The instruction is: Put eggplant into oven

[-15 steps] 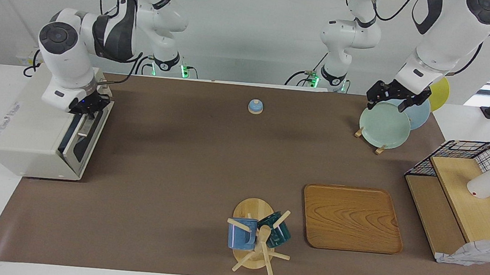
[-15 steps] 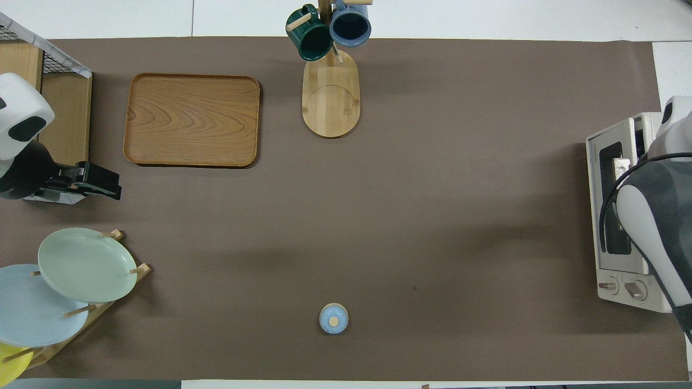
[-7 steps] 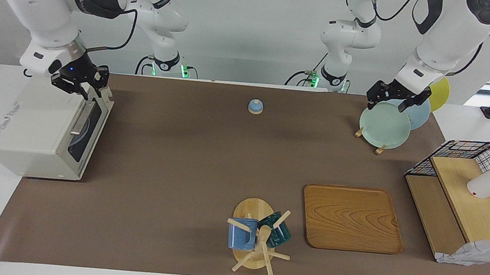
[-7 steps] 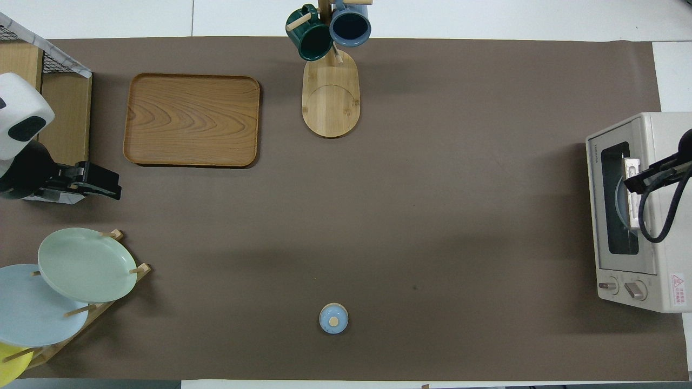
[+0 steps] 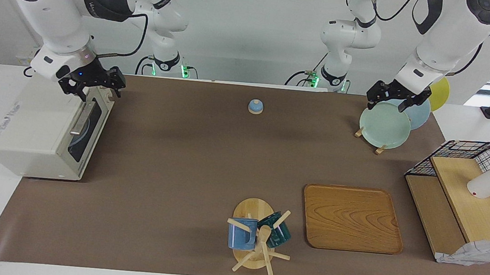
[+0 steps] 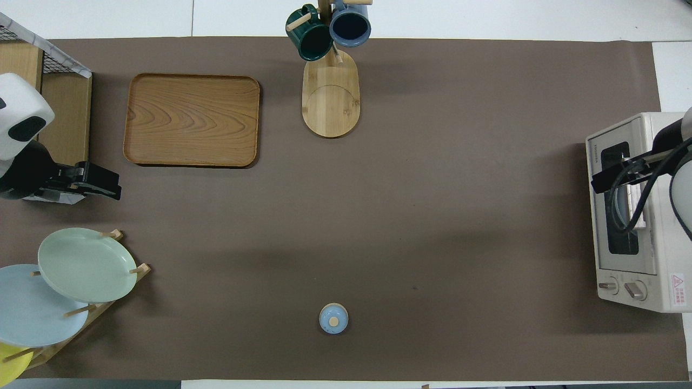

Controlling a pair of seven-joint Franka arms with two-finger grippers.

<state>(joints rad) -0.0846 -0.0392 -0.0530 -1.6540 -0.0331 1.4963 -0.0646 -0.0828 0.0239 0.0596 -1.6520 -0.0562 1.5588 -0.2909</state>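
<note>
The white oven [image 5: 27, 136] [image 6: 649, 281] stands at the right arm's end of the table. Its glass door is closed and the bar handle [image 5: 80, 118] is free. The eggplant is hidden; no part of it shows on the table or through the door glass, where only a pale blue round shape shows. My right gripper [image 5: 94, 86] [image 6: 627, 170] hangs open and empty above the door's upper edge. Over the plate rack, my left gripper [image 5: 386, 106] [image 6: 100, 183] waits open, holding nothing.
A rack holds green [image 5: 383, 125], blue and yellow plates near the left arm. A small blue knobbed lid [image 5: 255, 106] sits near the robots. A wooden tray [image 5: 351, 217], a mug tree [image 5: 256, 238] and a wire shelf [image 5: 466, 192] with a white cup stand farther out.
My right gripper pushed the oven's door closed, rose above the oven, opened, and drifted slightly toward the table's middle. The left arm has not moved.
</note>
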